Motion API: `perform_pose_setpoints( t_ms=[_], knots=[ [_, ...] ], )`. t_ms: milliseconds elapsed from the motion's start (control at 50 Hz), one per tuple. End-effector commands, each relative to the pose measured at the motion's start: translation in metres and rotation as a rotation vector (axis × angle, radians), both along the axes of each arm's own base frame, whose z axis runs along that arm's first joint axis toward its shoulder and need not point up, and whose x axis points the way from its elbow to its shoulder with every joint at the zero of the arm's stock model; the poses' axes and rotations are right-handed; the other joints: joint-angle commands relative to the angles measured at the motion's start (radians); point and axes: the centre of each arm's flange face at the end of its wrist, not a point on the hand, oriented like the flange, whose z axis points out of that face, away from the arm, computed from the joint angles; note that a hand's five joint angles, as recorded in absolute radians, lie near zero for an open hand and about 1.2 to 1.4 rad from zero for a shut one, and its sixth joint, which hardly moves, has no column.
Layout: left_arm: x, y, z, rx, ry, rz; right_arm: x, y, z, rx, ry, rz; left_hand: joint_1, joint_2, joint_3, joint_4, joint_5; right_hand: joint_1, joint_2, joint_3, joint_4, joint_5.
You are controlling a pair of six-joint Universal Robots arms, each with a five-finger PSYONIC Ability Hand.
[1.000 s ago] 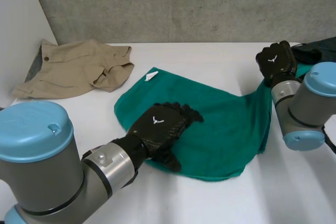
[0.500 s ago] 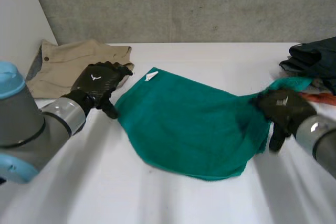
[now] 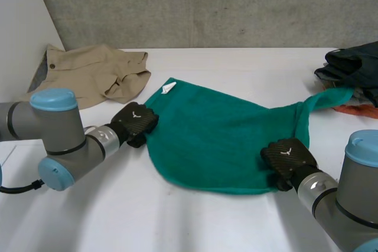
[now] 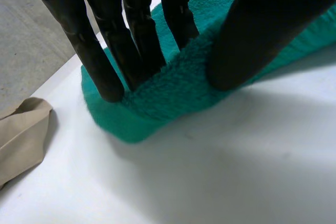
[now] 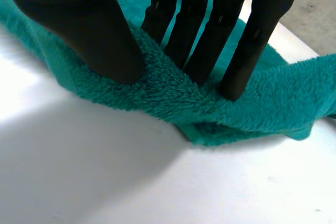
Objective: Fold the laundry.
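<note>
Left hand (image 3: pixel 134 123), which half a second ago hung over by the beige garment (image 3: pixel 88 75), has dropped to the left edge of the green towel (image 3: pixel 218 140) and pinches a ridge of it between thumb and fingers. Right hand (image 3: pixel 287 156) has come nearer too, from the towel's right side to its near right corner, pinching the pile the same way. Both grips look set, so a lift and fold seems next. Between the two hands the towel lies spread flat, its far right tail trailing toward the dark clothes (image 3: pixel 353 63)
</note>
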Motion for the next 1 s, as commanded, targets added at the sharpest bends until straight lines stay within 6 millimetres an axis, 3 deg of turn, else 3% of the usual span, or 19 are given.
perform_pose_setpoints(
  t_ms=[20, 60, 80, 140, 220, 300, 340, 400, 520, 660, 720, 740, 760, 780, 820, 880, 920, 1000],
  knots=[
    [-0.011, 0.009, 0.005, -0.016, -0.019, 0.023, -0.005, -0.013, 0.015, -0.097, 0.004, -0.044, 0.341, 0.377, 0.382, 0.377, 0.386, 0.284, 0.242, 0.253, 0.257, 0.259],
    [-0.014, 0.014, 0.019, -0.037, -0.012, 0.034, -0.008, -0.016, 0.041, -0.177, -0.016, -0.065, 0.341, 0.377, 0.382, 0.377, 0.386, 0.284, 0.242, 0.253, 0.257, 0.259],
    [-0.018, 0.022, 0.043, -0.076, -0.002, 0.042, -0.008, -0.016, 0.051, -0.207, -0.021, -0.065, 0.341, 0.377, 0.382, 0.377, 0.386, 0.284, 0.242, 0.253, 0.257, 0.259],
    [-0.016, 0.043, 0.068, -0.089, 0.000, 0.052, -0.010, -0.013, 0.087, -0.304, -0.028, -0.058, 0.341, 0.377, 0.382, 0.377, 0.386, 0.284, 0.242, 0.253, 0.257, 0.259],
    [-0.009, 0.088, 0.125, -0.146, 0.050, 0.046, -0.016, -0.009, 0.124, -0.353, 0.026, -0.049, 0.341, 0.377, 0.382, 0.377, 0.386, 0.284, 0.242, 0.253, 0.257, 0.259],
    [-0.004, 0.130, 0.158, -0.130, 0.120, 0.027, -0.023, -0.010, 0.149, -0.339, 0.100, -0.041, 0.341, 0.377, 0.382, 0.377, 0.386, 0.284, 0.242, 0.253, 0.257, 0.259],
    [-0.002, 0.142, 0.164, -0.101, 0.147, 0.027, -0.025, -0.011, 0.160, -0.330, 0.140, -0.016, 0.341, 0.377, 0.382, 0.377, 0.386, 0.284, 0.242, 0.253, 0.257, 0.259],
    [0.002, 0.151, 0.161, -0.004, 0.182, 0.051, -0.024, -0.019, 0.162, -0.315, 0.175, 0.018, 0.341, 0.377, 0.382, 0.377, 0.386, 0.284, 0.242, 0.253, 0.257, 0.259],
    [-0.003, 0.141, 0.133, 0.111, 0.149, 0.105, -0.008, -0.068, 0.126, -0.239, 0.241, 0.079, 0.341, 0.377, 0.382, 0.377, 0.386, 0.284, 0.242, 0.253, 0.257, 0.259],
    [-0.019, 0.082, 0.072, 0.149, 0.054, 0.253, 0.021, -0.105, 0.067, -0.223, 0.261, 0.160, 0.341, 0.377, 0.382, 0.377, 0.386, 0.284, 0.242, 0.253, 0.257, 0.259],
    [-0.021, 0.058, 0.056, 0.137, 0.035, 0.321, 0.040, -0.107, 0.054, -0.285, 0.240, 0.185, 0.304, 0.339, 0.344, 0.340, 0.349, 0.265, 0.223, 0.234, 0.238, 0.239],
    [-0.022, 0.052, 0.054, 0.132, 0.034, 0.334, 0.045, -0.108, 0.052, -0.330, 0.223, 0.184, 0.207, 0.243, 0.248, 0.244, 0.253, -0.101, -0.144, -0.133, -0.128, -0.127],
    [-0.022, 0.049, 0.053, 0.127, 0.035, 0.344, 0.047, -0.107, 0.051, -0.349, 0.216, 0.182, 0.078, 0.114, 0.119, 0.115, 0.124, -0.314, -0.357, -0.346, -0.341, -0.340],
    [-0.022, 0.044, 0.054, 0.118, 0.043, 0.352, 0.048, -0.108, 0.050, -0.362, 0.208, 0.176, -0.257, -0.221, -0.216, -0.221, -0.212, -0.482, -0.524, -0.514, -0.509, -0.508],
    [-0.023, 0.043, 0.056, 0.114, 0.048, 0.349, 0.046, -0.106, 0.046, -0.372, 0.180, 0.147, -0.512, -0.476, -0.471, -0.476, -0.467, -0.729, -0.771, -0.761, -0.756, -0.755],
    [-0.024, 0.047, 0.063, 0.101, 0.059, 0.341, 0.038, -0.104, 0.055, -0.362, 0.122, 0.087, -0.572, -0.536, -0.531, -0.535, -0.526, -0.865, -0.907, -0.896, -0.892, -0.891],
    [-0.023, 0.051, 0.075, 0.083, 0.075, 0.340, 0.024, -0.100, 0.081, -0.363, 0.024, 0.002, -0.627, -0.591, -0.586, -0.591, -0.582, -0.937, -0.980, -0.969, -0.964, -0.963],
    [-0.013, 0.066, 0.096, 0.044, 0.104, 0.341, 0.002, -0.082, 0.107, -0.306, -0.149, -0.127, -0.660, -0.624, -0.619, -0.623, -0.614, -0.937, -0.980, -0.969, -0.964, -0.963]
  ],
)
